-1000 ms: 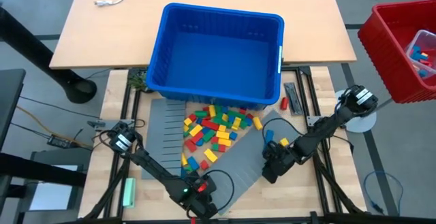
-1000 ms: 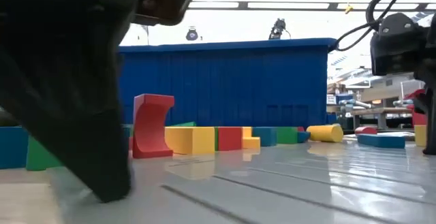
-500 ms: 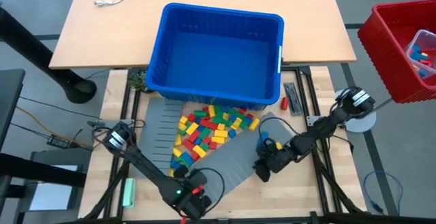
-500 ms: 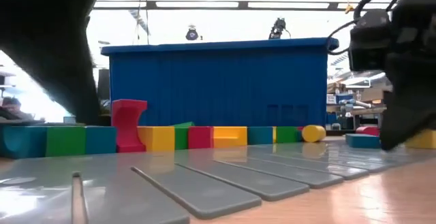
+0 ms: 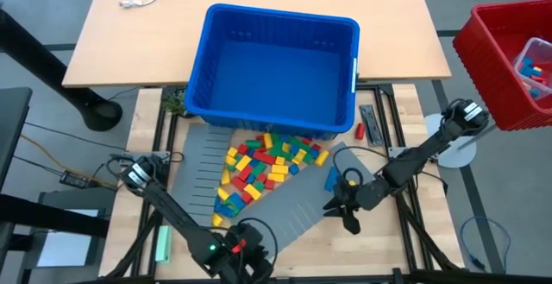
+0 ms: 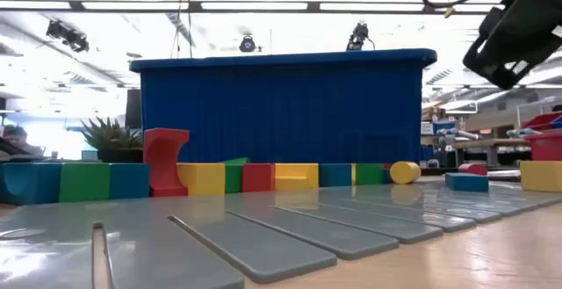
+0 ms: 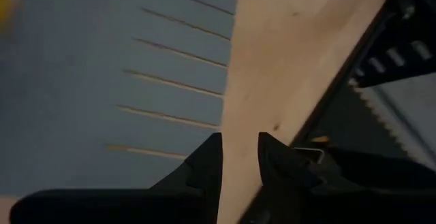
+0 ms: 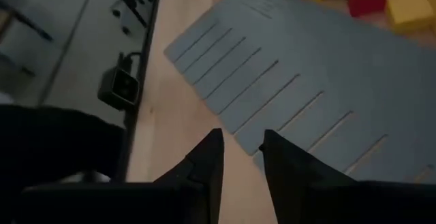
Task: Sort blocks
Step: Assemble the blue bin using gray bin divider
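Note:
The blocks [image 5: 267,159], red, yellow, green and blue, lie in a heap on grey ridged panels [image 5: 297,205] just before the blue bin [image 5: 280,68]. The low view shows them as a row [image 6: 219,177] in front of the bin's wall [image 6: 281,113]. My left gripper [image 5: 250,258] hangs near the table's front edge, past the heap, open a little and empty [image 7: 240,142]. My right gripper [image 5: 343,208] hangs over the right panel's edge, also slightly open with nothing between its fingers [image 8: 242,139]. One blue block [image 5: 332,179] lies apart near it.
A red crate [image 5: 504,51] holding more blocks stands off the table at the far right. A pale green bar [image 5: 163,242] lies at the near left. A lone red block [image 5: 360,131] and a dark tool [image 5: 369,122] lie right of the bin.
Both grippers have risen off the grey panels and out of the low view's middle, each rolling at the wrist. The left one has also drawn toward the near edge. The near blocks of the heap have slid slightly toward the table's left.

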Controlling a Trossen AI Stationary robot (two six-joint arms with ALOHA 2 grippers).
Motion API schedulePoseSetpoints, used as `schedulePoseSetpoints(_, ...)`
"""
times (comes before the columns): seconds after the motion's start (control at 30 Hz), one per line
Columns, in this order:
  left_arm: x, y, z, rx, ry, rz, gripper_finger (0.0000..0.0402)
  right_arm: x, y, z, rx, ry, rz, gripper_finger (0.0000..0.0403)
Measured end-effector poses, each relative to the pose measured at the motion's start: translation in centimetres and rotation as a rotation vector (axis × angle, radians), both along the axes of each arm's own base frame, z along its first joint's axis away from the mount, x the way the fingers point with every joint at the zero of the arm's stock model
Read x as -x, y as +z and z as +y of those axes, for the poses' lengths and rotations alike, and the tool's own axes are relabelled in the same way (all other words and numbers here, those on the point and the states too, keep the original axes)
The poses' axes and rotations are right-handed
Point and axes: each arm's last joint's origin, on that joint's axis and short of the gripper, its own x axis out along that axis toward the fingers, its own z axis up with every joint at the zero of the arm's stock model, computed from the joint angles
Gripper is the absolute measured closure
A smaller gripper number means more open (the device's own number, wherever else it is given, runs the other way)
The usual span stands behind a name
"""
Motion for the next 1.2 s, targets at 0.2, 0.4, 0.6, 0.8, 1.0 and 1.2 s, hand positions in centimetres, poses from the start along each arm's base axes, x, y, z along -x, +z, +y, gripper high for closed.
schedulePoseSetpoints(0.2, -0.1, -2.2, 0.8, -0.017, 0.198, -0.170, 0.0298, -0.4, -2.3, 0.4, 0.126, 0.016, 0.072, 0.0308)
schedulePoseSetpoints(0.4, 0.3, -4.3, 1.1, 0.025, 0.205, -0.195, 0.0298, -0.4, -3.8, 0.8, 0.148, 0.009, 0.147, 0.0318)
schedulePoseSetpoints(0.6, 0.4, -5.1, 1.4, -0.018, 0.152, -0.181, 0.0298, 0.5, -4.3, 1.3, 0.182, 0.025, 0.195, 0.0325)
schedulePoseSetpoints(0.8, -1.0, -6.0, 1.2, -0.051, 0.053, -0.200, 0.0305, 1.5, -4.4, 2.3, 0.207, 0.078, 0.206, 0.0326)
schedulePoseSetpoints(1.0, -1.9, -8.0, 1.5, -0.033, 0.036, -0.164, 0.0323, 2.2, -5.2, 2.8, 0.265, 0.076, 0.225, 0.0327)
schedulePoseSetpoints(1.2, -2.0, -8.5, 1.4, 0.009, -0.008, -0.109, 0.0328, 2.1, -6.3, 2.9, 0.308, 0.043, 0.248, 0.0328)
